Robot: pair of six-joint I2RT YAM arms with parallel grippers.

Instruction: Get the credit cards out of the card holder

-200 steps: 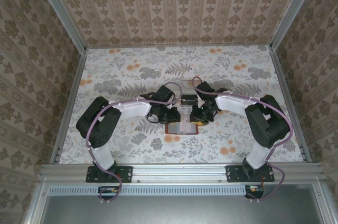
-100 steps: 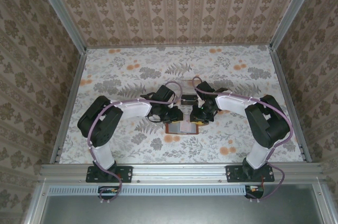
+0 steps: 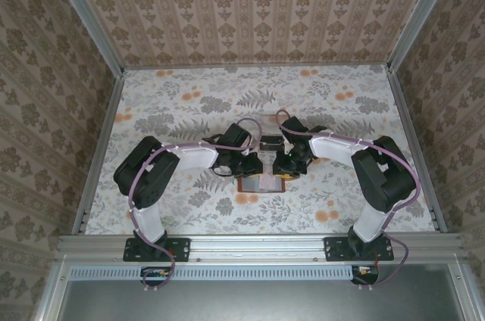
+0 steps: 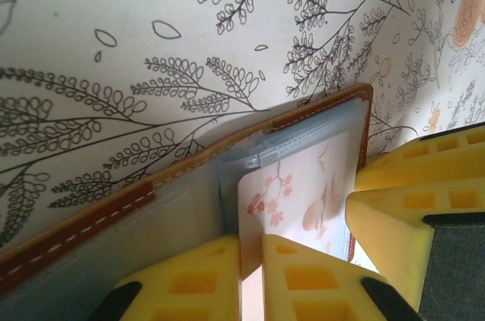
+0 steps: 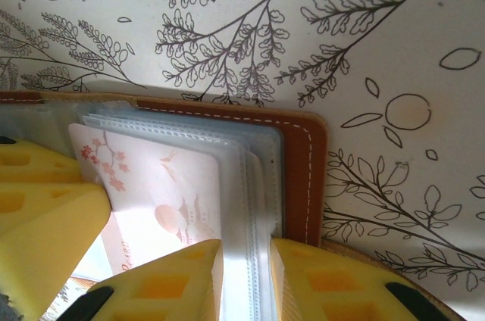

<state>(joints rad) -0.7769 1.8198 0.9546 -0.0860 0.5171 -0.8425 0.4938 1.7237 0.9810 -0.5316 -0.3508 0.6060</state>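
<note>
The brown card holder (image 3: 262, 183) lies open on the flowered table between my two grippers. In the left wrist view its stitched brown edge (image 4: 91, 222) frames grey-blue sleeves. A pale credit card (image 4: 303, 185) printed with pink blossoms sticks partly out of a sleeve. My left gripper (image 4: 251, 244) is slightly open around that card's near corner. My right gripper (image 5: 246, 249) is shut on the clear sleeve edges (image 5: 254, 200) of the card holder (image 5: 303, 162), beside the same card (image 5: 159, 185). From above, the left gripper (image 3: 255, 167) and right gripper (image 3: 280, 169) almost touch.
A small dark object (image 3: 269, 141) lies just behind the holder. The yellow fingers (image 4: 402, 215) of the right gripper crowd the left wrist view's right side. Low metal rails (image 3: 98, 147) and patterned walls border the table.
The left arm has edged slightly right, toward the holder. The right arm and the holder have stayed in place.
</note>
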